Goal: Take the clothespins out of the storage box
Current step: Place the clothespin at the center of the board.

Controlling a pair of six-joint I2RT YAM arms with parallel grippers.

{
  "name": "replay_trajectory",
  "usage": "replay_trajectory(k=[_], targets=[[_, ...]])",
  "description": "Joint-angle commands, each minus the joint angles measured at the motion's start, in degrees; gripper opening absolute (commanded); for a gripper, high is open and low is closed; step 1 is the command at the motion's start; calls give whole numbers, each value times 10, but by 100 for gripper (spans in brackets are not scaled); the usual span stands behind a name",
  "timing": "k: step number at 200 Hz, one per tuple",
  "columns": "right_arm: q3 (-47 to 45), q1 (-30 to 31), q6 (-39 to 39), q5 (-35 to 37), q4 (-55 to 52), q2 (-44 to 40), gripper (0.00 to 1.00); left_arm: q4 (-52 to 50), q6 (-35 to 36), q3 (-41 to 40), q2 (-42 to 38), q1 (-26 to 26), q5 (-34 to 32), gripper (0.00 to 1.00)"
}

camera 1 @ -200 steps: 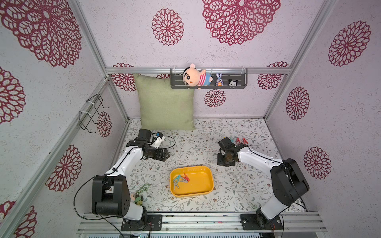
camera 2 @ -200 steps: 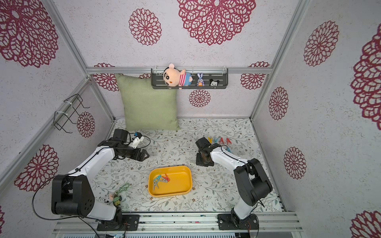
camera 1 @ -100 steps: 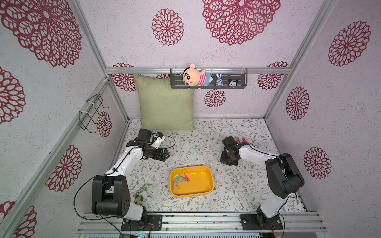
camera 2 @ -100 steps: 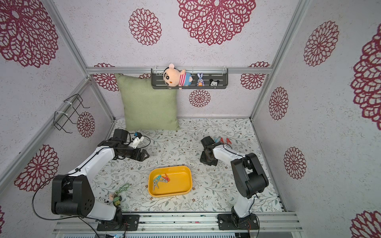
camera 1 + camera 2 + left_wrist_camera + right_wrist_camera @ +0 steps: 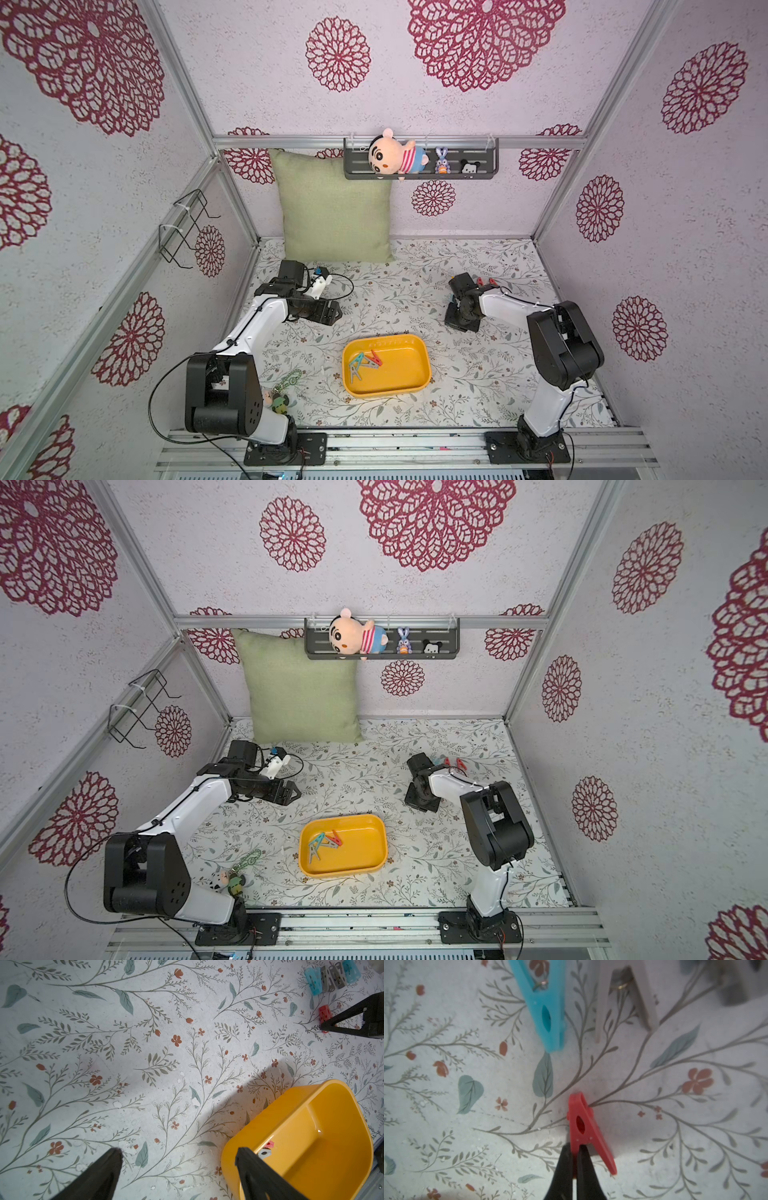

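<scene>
Pinching a red pin (image 5: 583, 1126) between its pressed-together fingers, the right tool (image 5: 575, 1148) is pointing down at the bench (image 5: 446, 1105) toward the back right. It is gripping one leg of the pin's A shape, with the other leg splaying out beside the fingers and the nose aiming away from the tool; whether the pin is touching the bench cannot be told. Just beyond it, a blue pin (image 5: 546, 1012) and a pale pin (image 5: 643, 1007) are lying on the bench, apart from each other and from the red one. In both top views, two more red pins (image 5: 484, 282) (image 5: 452, 764) are showing on the bench just behind the right arm's wrist.

The box (image 5: 399, 374) (image 5: 357, 858) is sitting near the front middle of the bench, between the two arms and well apart from the right tool. Four pins (image 5: 363, 363) (image 5: 324, 841), one teal, two grey and one red, are lying bunched in its left end, touching one another.

The left tool (image 5: 178, 1150) (image 5: 332, 313) is hovering with its fingers spread wide, holding nothing, over the bench behind and to the left of the box. A green pillow (image 5: 336, 212) is leaning against the back wall, and a keychain (image 5: 286, 382) is lying at the front left, beside the left arm's base.
</scene>
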Motion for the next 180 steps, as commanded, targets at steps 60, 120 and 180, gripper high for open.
replay_trajectory(k=[60, 120, 180], targets=[[10, -4, -9, 5, -9, -6, 26, 8, 1, -5, -14, 2, 5, 94], [39, -1, -33, -6, -50, -64, 39, 8, 1, -6, -12, 2, 5, 94], [64, 0, -47, -34, -95, -168, 44, 9, 1, -7, -9, 2, 5, 94]])
